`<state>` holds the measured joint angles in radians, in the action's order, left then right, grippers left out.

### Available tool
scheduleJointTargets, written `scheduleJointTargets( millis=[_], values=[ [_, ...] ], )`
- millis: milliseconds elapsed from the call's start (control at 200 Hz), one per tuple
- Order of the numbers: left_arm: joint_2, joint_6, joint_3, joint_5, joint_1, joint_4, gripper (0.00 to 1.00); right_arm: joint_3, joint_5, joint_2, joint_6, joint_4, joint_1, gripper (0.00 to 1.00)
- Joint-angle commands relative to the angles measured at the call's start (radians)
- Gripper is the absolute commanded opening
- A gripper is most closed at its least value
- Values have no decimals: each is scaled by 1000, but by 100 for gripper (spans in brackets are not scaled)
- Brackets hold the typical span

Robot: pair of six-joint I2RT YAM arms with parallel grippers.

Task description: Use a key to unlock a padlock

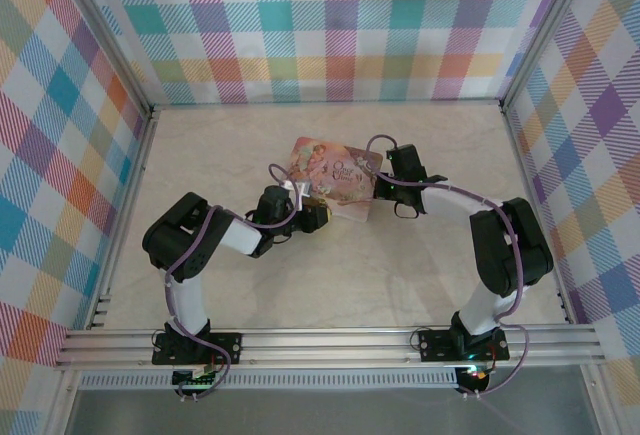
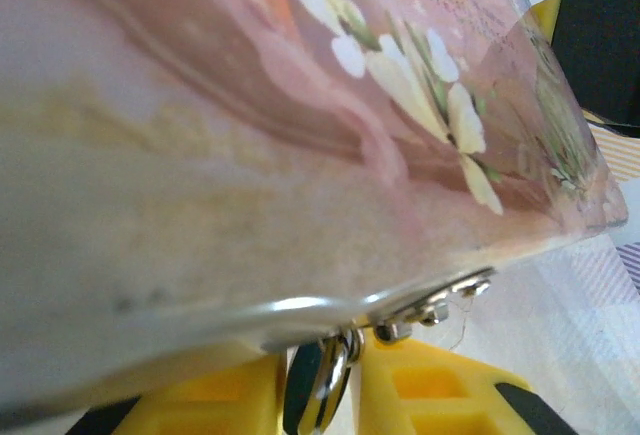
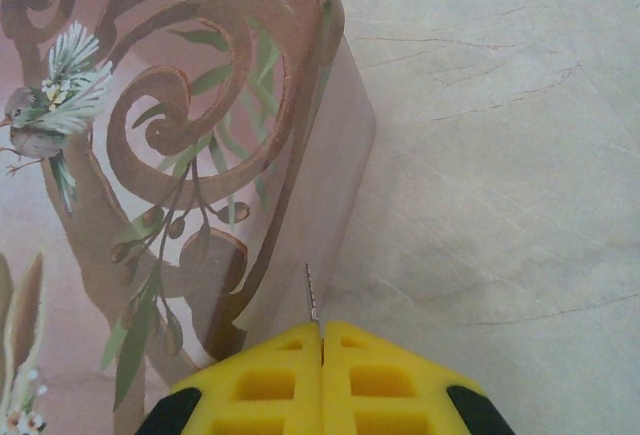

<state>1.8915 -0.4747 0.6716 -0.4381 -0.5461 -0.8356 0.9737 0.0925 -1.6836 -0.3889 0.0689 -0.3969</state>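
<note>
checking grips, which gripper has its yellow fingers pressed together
The right gripper: fingers meet, pinching a thin metal blade; the left gripper's stand apart.

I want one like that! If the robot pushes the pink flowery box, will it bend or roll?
Probably stiff: the pink box keeps straight sides, edged by a metal rim. It would likely slide, not roll, being flat-sided on the smooth table. Its shiny skin may be slippery.

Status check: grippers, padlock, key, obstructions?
Right gripper shut on thin metal key. Left gripper straddling small dark metal padlock at clasp of pink floral box; grip unconfirmed. No obstruction seen.
</note>
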Motion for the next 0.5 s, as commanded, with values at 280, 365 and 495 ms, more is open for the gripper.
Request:
scheduleJointTargets(
  millis=[280,365,495],
  values=[
    [-44,96,69,-59,10,269,14,0,-15,17,2,0,-10,0],
    [-53,142,102,-70,9,398,12,10,-7,11,10,6,-10,0],
    [-66,178,129,-73,10,520,11,29,0,-4,23,17,-8,0]
  ],
)
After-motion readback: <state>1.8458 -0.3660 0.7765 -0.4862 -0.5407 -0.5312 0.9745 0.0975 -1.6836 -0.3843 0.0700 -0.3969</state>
